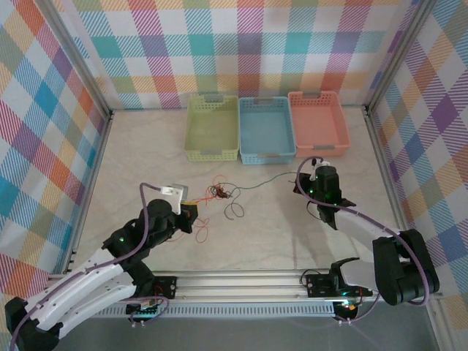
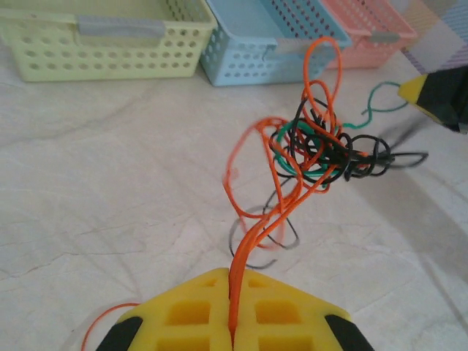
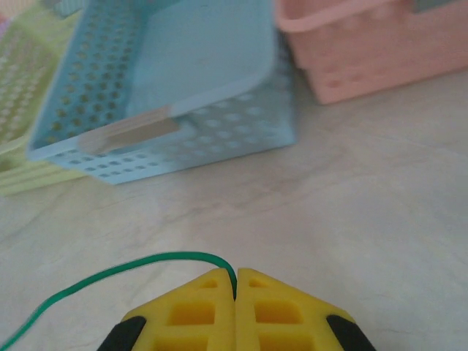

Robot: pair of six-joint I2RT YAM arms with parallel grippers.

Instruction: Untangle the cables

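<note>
The cables form a knot (image 1: pixel 219 192) of red-orange, black and dark green wire on the table's middle. In the left wrist view the knot (image 2: pixel 322 146) hangs lifted, and red-orange strands (image 2: pixel 252 241) run down into my left gripper (image 2: pixel 234 281), which is shut on them. That left gripper (image 1: pixel 196 212) sits just left of the knot. A green cable (image 1: pixel 270 178) stretches right from the knot to my right gripper (image 1: pixel 313 170). In the right wrist view the green cable (image 3: pixel 146 265) curves into the right gripper (image 3: pixel 235 276), which is shut on its end. Black loops (image 2: pixel 380 157) stick out of the knot.
Three baskets stand in a row at the back: green (image 1: pixel 212 128), blue (image 1: pixel 266 128) and pink (image 1: pixel 318 121). The blue basket (image 3: pixel 183 139) lies close ahead of the right gripper. Loose black and red-orange loops (image 1: pixel 234 212) rest on the table below the knot. Checkered walls enclose the table.
</note>
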